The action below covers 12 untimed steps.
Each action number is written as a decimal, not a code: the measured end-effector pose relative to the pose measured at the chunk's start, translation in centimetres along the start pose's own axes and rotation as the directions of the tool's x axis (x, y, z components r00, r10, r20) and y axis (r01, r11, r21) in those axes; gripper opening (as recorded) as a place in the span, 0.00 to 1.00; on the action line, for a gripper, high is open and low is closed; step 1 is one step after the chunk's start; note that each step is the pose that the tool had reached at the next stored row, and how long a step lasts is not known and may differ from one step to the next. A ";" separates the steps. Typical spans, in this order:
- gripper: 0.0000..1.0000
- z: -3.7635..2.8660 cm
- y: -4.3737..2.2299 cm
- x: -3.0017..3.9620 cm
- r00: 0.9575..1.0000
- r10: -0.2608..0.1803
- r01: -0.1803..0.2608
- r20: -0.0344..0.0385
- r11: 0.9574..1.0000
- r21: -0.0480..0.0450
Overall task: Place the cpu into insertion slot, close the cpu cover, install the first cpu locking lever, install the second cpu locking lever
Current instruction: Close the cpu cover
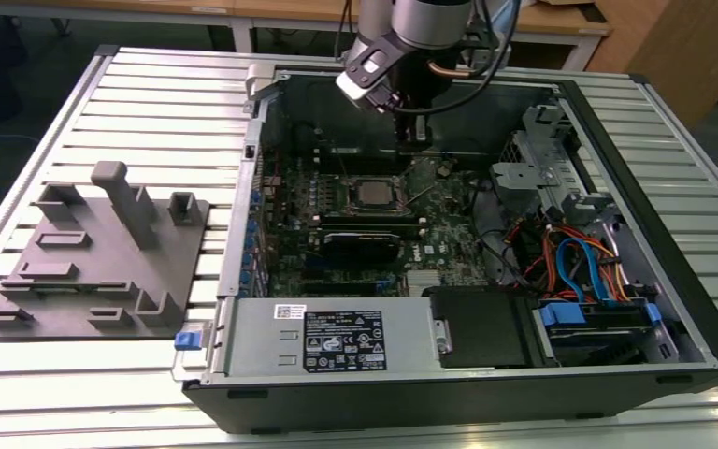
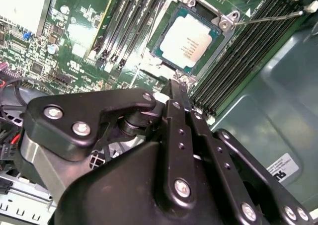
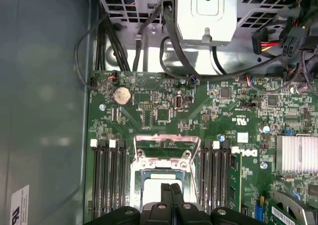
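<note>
Cpu (image 2: 188, 38) in, cpu cover (image 3: 166, 138) looks open
Gripper (image 2: 178, 86) fingers together beside the cpu; push that cover down slowly and flat.

Silver-grey arm (image 1: 428, 19), black cables (image 1: 494, 51); matte black tool (image 2: 178, 88), flat linked bars, silver screw heads (image 2: 181, 187).

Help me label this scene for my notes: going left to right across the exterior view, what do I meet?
In order: grey fixture → white sticker → cpu → blue cables.
</note>
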<state>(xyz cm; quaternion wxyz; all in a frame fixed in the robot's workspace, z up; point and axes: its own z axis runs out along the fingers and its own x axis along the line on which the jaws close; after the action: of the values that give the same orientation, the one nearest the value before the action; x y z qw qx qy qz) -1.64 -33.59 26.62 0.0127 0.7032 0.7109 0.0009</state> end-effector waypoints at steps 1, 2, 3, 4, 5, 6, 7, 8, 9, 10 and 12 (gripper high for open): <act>0.10 0.00 0.15 -0.01 1.000 0.000 0.000 0.000 1.000 0.000; 0.10 0.01 0.37 -0.01 1.000 0.000 0.000 0.000 1.000 0.000; 0.10 0.01 0.62 -0.02 1.000 0.000 0.000 0.000 1.000 0.000; 0.10 0.01 0.85 -0.06 1.000 0.000 0.000 0.000 1.000 0.000; 0.10 0.02 0.94 -0.13 1.000 0.000 0.000 0.000 1.000 0.000; 0.10 0.04 1.15 -0.24 1.000 -0.006 0.006 0.000 1.000 0.001; 0.10 0.04 1.37 -0.24 1.000 -0.006 0.006 0.000 1.000 0.002; 0.10 0.03 1.68 -0.25 1.000 -0.006 0.006 0.000 1.000 0.005; 0.10 0.04 2.01 -0.26 1.000 -0.007 0.007 0.000 1.000 0.007; 0.10 0.05 2.30 -0.26 1.000 -0.007 0.007 0.000 1.000 0.007; 0.10 0.07 2.88 -0.26 1.000 -0.006 0.006 0.000 1.000 0.008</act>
<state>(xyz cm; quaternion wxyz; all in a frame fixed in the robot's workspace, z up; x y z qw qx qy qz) 1.25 -33.83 26.61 0.0097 0.7009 0.7132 -0.0020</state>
